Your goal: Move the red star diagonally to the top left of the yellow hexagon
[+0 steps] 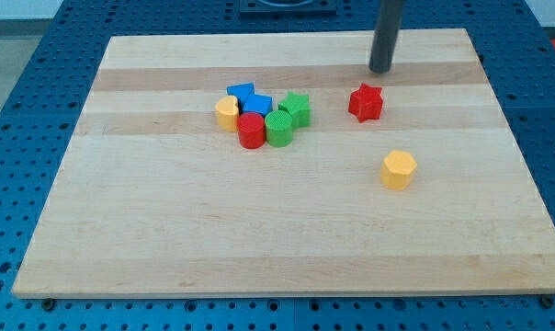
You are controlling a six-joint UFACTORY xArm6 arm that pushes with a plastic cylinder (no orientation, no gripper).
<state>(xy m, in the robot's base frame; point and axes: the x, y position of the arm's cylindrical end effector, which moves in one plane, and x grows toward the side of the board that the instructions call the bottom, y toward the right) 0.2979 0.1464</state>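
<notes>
The arm carries no pincer at all, only a straight dark rod, so there is nothing to stand apart, together or clamped; the rod's tip rests on the wooden board near the view's top edge, right of centre.

The red star lies just below the tip and slightly to the view's left of it, near but apart from it, with a strip of bare wood between them. The yellow hexagon sits further toward the view's bottom from the tip, a little to the view's right, alone and well apart from the tip. The red star lies up and to the view's left of the yellow hexagon, with clear wood between the 2.

Well to the view's left of the tip, and lower, 6 blocks crowd together in 1 cluster. The green star is the member nearest the tip. Beside it, toward the view's bottom left, stands the green cylinder, with the red cylinder touching it on the side away from the tip. Above those, 2 blue blocks, the upper blue block and the lower blue block, overlap in the view, their shapes hard to make out. The small yellow block is farthest from the tip, at the cluster's left edge.
</notes>
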